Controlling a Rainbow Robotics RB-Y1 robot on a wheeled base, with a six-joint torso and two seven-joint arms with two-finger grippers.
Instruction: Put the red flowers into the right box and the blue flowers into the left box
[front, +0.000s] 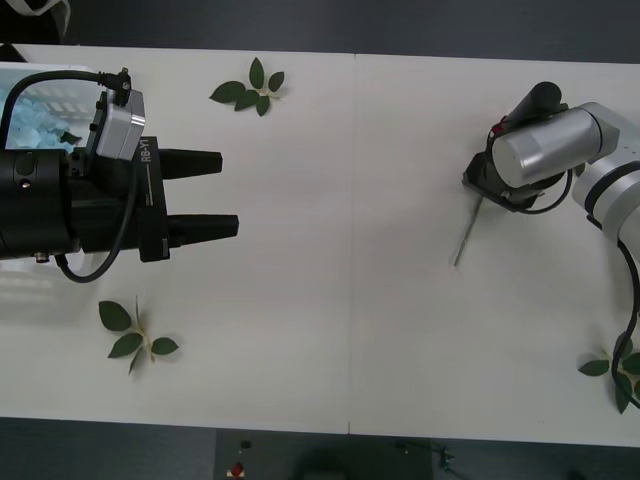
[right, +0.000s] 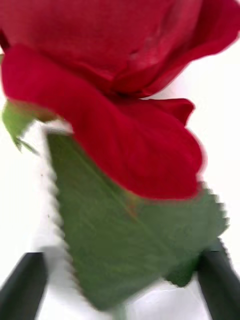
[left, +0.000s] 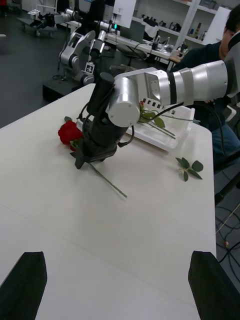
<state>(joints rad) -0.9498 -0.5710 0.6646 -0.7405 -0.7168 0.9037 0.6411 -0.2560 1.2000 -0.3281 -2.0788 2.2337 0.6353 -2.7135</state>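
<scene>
Pincer (left: 80, 159) of right arm down over rose (left: 69, 132).

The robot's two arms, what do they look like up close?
The left arm is a thick black cylinder with a grey camera box, looped black cables and white "RB-Y1" lettering. Its left claw has two tapered black fingers. The right arm has silver and white rounded segments, ending in a black wrist.

One red rose (left: 69, 132), three loose leaf sprigs (front: 249, 88).
</scene>
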